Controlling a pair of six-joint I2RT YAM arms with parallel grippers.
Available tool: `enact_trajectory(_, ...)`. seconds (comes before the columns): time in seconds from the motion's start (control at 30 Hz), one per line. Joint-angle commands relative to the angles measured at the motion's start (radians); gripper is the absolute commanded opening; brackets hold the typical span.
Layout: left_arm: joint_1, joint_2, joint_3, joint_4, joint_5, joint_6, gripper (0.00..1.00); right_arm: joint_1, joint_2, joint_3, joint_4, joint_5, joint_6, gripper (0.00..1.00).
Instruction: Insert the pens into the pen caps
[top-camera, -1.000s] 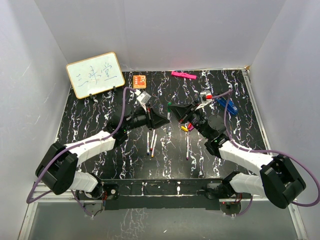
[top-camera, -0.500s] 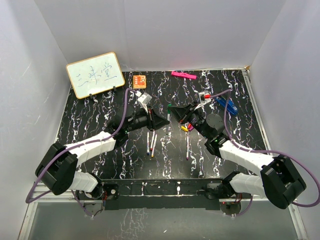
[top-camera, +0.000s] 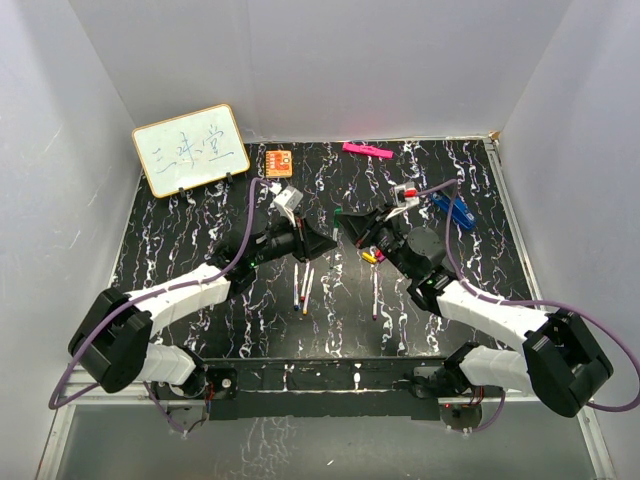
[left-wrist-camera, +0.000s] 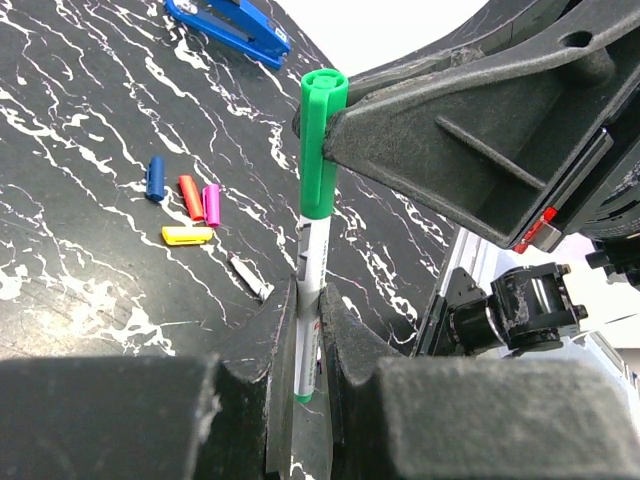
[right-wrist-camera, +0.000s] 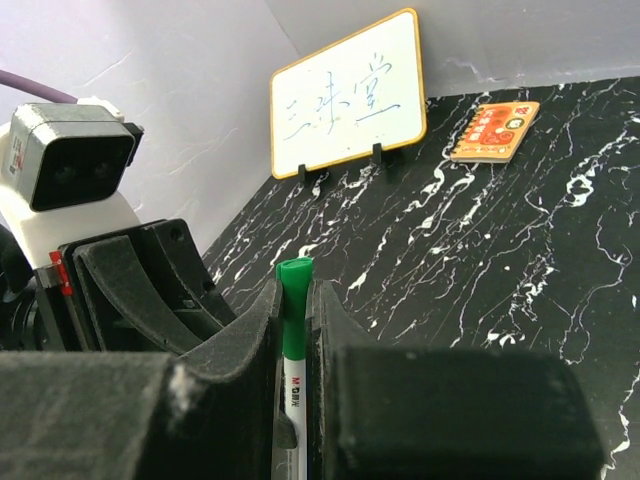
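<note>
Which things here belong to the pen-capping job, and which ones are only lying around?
Job: green pen, green cap, loose caps, loose pens.
Lying about: blue stapler, whiteboard, orange block, pink bar.

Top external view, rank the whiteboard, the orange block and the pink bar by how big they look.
1. Whiteboard, clearly largest.
2-3. Orange block and pink bar: bar longer, block wider; too close to rank.

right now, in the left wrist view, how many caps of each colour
blue cap: 1
red cap: 1
pink cap: 1
yellow cap: 1
green cap: 1, on the held pen
total: 5
</note>
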Motion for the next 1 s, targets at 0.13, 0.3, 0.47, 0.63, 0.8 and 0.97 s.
enact_trajectory(0.13, 0.024, -0.071, 0.068, 0.025, -0.087, 0.035, 0.0, 0.044, 0.012, 0.032, -0.205, 0.004, -0.04, 0.18)
enact_trajectory(0.3, 0.024, -0.095, -0.001, -0.099, -0.094, 0.049, 0.0, 0.045, -0.021, 0.115, -0.208, 0.117, -0.091, 0.31)
enact_trajectory(0.47, 0.024, -0.106, -0.055, -0.196, -0.156, 0.04, 0.0, 0.044, -0.094, 0.151, -0.179, 0.229, -0.147, 0.48)
enact_trajectory(0.63, 0.025, -0.092, -0.009, -0.333, -0.318, 0.052, 0.0, 0.044, -0.149, 0.152, -0.187, 0.312, -0.155, 0.97)
enact_trajectory(0.8, 0.081, 0.017, 0.138, -0.512, -0.428, 0.091, 0.0, 0.044, -0.151, 0.14, -0.216, 0.354, -0.136, 0.98)
enact_trajectory(0.97, 0.221, 0.166, 0.257, -0.623, -0.402, 0.059, 0.0, 0.043, -0.149, 0.124, -0.224, 0.389, -0.132, 0.98)
